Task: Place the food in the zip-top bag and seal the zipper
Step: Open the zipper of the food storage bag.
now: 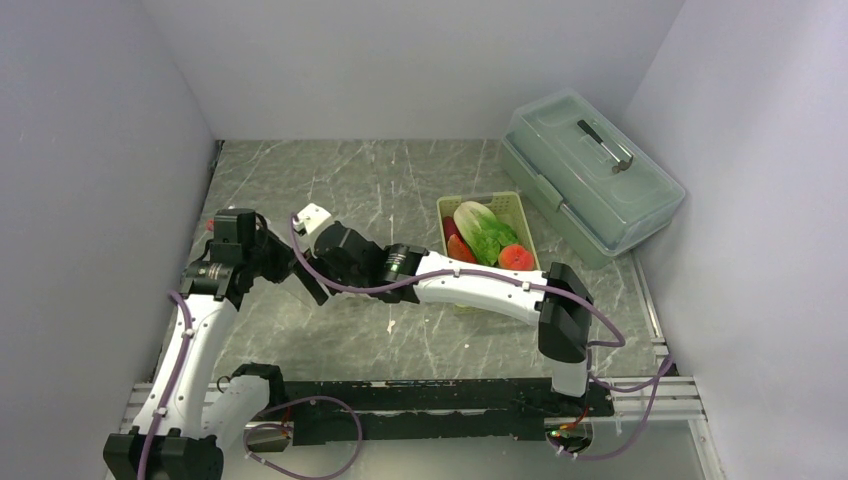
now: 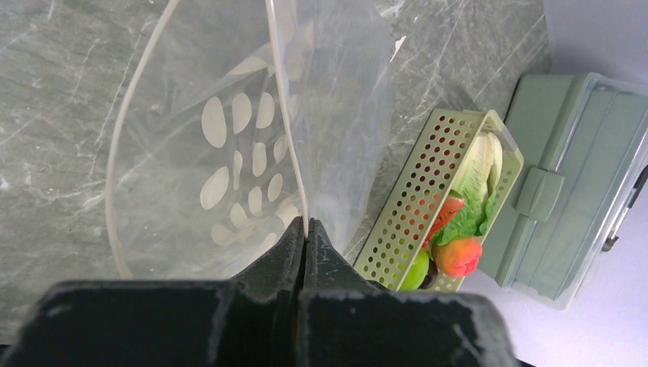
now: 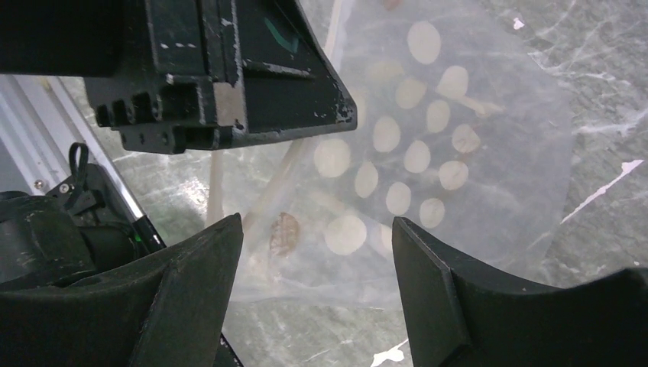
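Observation:
My left gripper (image 2: 306, 223) is shut on the zipper (image 2: 298, 176), the whitish strip along the mouth of the zip-top bag (image 2: 229, 153). The bag is clear with pale spots, and its mouth hangs open in a loop over the table. My right gripper (image 3: 317, 222) is open just above the bag (image 3: 428, 138), with nothing between its fingers. A small brownish oval (image 3: 284, 233) shows through the plastic; what it is I cannot tell. The food lies in the green basket (image 2: 405, 222): lettuce (image 2: 477, 191), an orange-red ball (image 2: 458, 256), a green ball (image 2: 416, 269) and a red piece (image 2: 447, 214).
The basket (image 1: 478, 198) with the lettuce (image 1: 482, 230) stands right of centre. Behind it on the right is a large translucent lidded box (image 1: 590, 180). A small pale bit (image 1: 390, 327) lies on the table under my right arm. Both wrists crowd together at left centre.

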Action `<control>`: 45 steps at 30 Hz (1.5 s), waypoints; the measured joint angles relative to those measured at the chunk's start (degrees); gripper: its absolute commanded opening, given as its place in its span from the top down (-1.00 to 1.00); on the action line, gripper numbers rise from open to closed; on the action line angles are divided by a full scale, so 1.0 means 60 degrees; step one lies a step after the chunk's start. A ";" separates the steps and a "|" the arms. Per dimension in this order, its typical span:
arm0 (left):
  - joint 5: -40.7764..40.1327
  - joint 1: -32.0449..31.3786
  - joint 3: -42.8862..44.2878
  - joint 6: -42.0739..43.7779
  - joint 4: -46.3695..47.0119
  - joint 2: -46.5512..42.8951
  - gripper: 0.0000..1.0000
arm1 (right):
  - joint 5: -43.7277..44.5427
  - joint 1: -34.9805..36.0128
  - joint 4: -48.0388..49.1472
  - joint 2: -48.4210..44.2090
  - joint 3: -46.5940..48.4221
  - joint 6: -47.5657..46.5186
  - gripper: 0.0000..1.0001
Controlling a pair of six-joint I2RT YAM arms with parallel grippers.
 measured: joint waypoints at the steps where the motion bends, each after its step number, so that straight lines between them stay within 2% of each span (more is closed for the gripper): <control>1: 0.0015 -0.0007 0.0000 0.0004 0.0000 0.0000 1.00 | -0.0047 0.0000 0.0000 0.0000 0.0029 0.0004 -0.49; 12: 0.0255 -0.0022 0.0000 0.0000 0.0018 -0.0113 1.00 | -0.0222 0.0000 0.0127 0.0091 0.0171 0.0117 -0.48; 21: 0.0433 -0.0029 0.0000 -0.0011 0.0011 -0.0117 1.00 | 0.0295 -0.0018 0.0124 0.0441 0.0262 0.0153 -0.33; 29: 0.0790 -0.0029 0.0000 -0.0004 0.0015 -0.0051 1.00 | 0.0936 -0.0036 0.0051 0.0616 0.0262 0.0171 0.07; 33: 0.0914 -0.0029 0.0000 0.0004 0.0018 0.0146 1.00 | 0.1078 -0.0033 0.0036 0.0616 0.0262 0.0124 0.41; 37: 0.0998 -0.0029 0.0000 0.0004 0.0022 0.0164 1.00 | 0.1300 -0.0025 0.0055 0.0616 0.0262 0.0098 1.00; 39: 0.1002 -0.0029 0.0000 0.0007 0.0018 0.0164 1.00 | 0.1344 -0.0015 0.0055 0.0616 0.0262 0.0109 1.00; 42: 0.0998 -0.0029 0.0026 0.0036 0.0011 0.0160 0.79 | 0.1439 0.0000 0.0058 0.0616 0.0262 0.0087 1.00; 45: 0.0984 -0.0033 0.0149 0.0240 -0.0055 0.0160 0.40 | 0.1552 0.0004 0.0073 0.0605 0.0248 0.0055 1.00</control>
